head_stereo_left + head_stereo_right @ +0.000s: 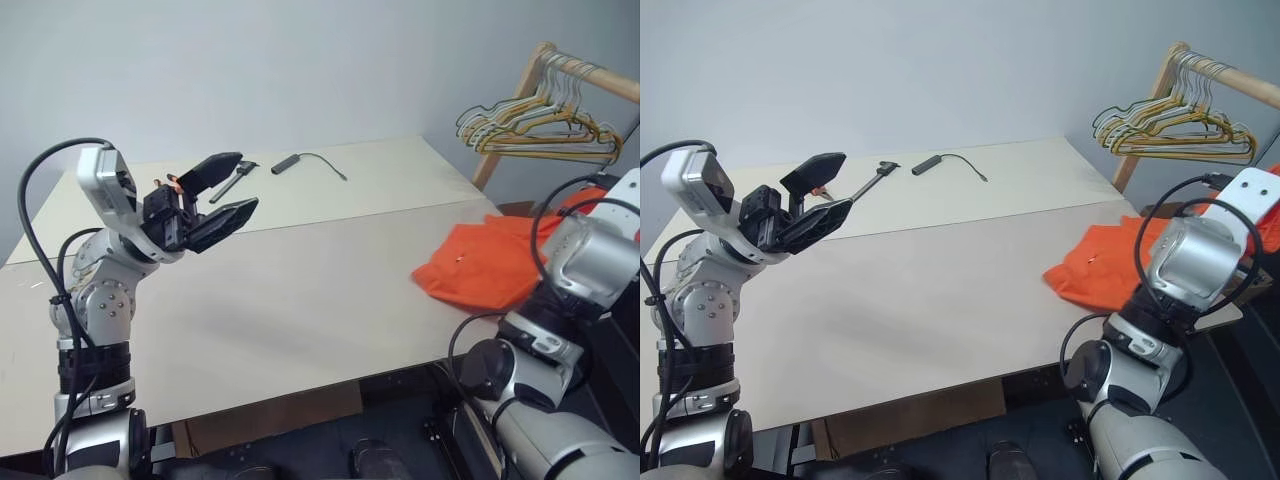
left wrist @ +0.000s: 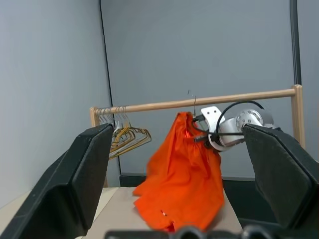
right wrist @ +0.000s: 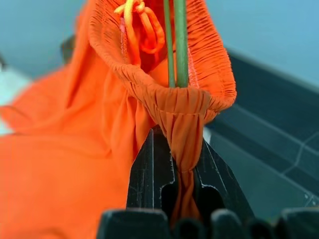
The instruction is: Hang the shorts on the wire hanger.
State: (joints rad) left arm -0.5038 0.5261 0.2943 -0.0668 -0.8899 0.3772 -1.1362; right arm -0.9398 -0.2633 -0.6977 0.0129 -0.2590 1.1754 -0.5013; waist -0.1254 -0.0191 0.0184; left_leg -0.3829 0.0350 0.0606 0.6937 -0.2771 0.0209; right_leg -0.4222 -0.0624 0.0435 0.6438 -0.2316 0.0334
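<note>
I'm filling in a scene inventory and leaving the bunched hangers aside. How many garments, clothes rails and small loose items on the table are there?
orange shorts: 1
wooden clothes rail: 1
black cabled stick: 1
hand tool: 1
Total: 4

left gripper [image 1: 232, 188] raised, jaws wide | right gripper [image 3: 177, 164] clamped, arm outstretched

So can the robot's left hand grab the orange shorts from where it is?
Probably not yet. The left gripper hangs open over the far side of the table, while the shorts hang from the right gripper at the other end.
</note>
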